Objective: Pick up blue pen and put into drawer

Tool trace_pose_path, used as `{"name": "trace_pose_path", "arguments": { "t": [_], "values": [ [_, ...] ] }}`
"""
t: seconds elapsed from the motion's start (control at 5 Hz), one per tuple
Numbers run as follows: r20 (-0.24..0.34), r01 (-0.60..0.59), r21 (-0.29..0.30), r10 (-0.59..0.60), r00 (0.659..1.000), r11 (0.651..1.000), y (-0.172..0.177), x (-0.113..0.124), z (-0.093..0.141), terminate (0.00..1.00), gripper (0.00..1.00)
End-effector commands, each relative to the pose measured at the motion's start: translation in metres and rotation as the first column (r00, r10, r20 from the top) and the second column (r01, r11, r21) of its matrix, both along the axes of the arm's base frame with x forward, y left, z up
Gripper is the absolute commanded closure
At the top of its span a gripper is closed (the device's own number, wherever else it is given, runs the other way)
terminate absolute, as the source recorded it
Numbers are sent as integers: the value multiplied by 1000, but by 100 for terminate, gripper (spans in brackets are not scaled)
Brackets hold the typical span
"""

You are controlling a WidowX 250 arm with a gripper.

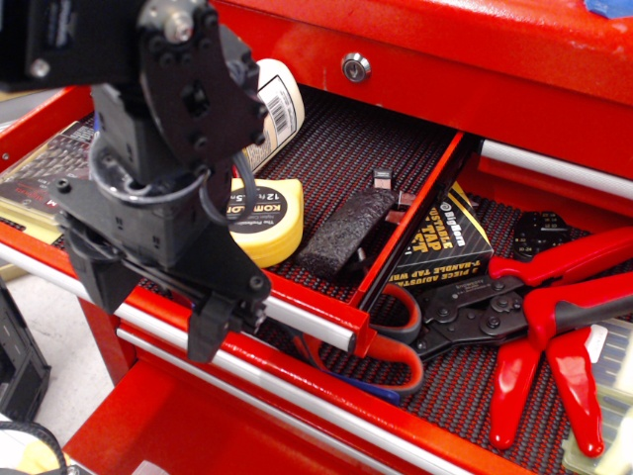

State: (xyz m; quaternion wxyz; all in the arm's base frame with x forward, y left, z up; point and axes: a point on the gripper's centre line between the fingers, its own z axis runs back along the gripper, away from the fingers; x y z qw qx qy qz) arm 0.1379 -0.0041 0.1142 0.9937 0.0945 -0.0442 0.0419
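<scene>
My black gripper (pixel 226 322) hangs at the left, over the front rail of the open red drawer (pixel 326 158). Its dark fingers (pixel 205 341) point down at the rail; they are open, and nothing shows between them. The blue pen's white-grey barrel is not in view. Only a slim dark-blue sliver (pixel 371 388) shows in the lower tray under a red loop handle; I cannot tell if it is the pen.
The drawer holds a cream glue bottle (pixel 275 104), a yellow tape measure (pixel 265 226) and a black block (pixel 346 233). To the right lie a tap wrench box (pixel 440 242) and red-handled crimpers (pixel 559 317). The arm hides the drawer's left part.
</scene>
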Motion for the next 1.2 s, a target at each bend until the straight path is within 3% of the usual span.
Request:
{"name": "trace_pose_path", "arguments": {
  "t": [0.0, 0.4, 0.6, 0.8, 1.0],
  "values": [
    [0, 0, 0, 0, 1000, 1000, 0, 0, 0, 0, 0],
    [39, -144, 99, 141, 989, 985, 61, 28, 32, 0, 0],
    [6, -176, 51, 176, 984, 983, 107, 36, 59, 0, 0],
    [-14, -275, 13, 275, 961, 961, 142, 58, 67, 0, 0],
    [-35, -299, -26, 298, 954, 954, 166, 82, 65, 0, 0]
  ]
}}
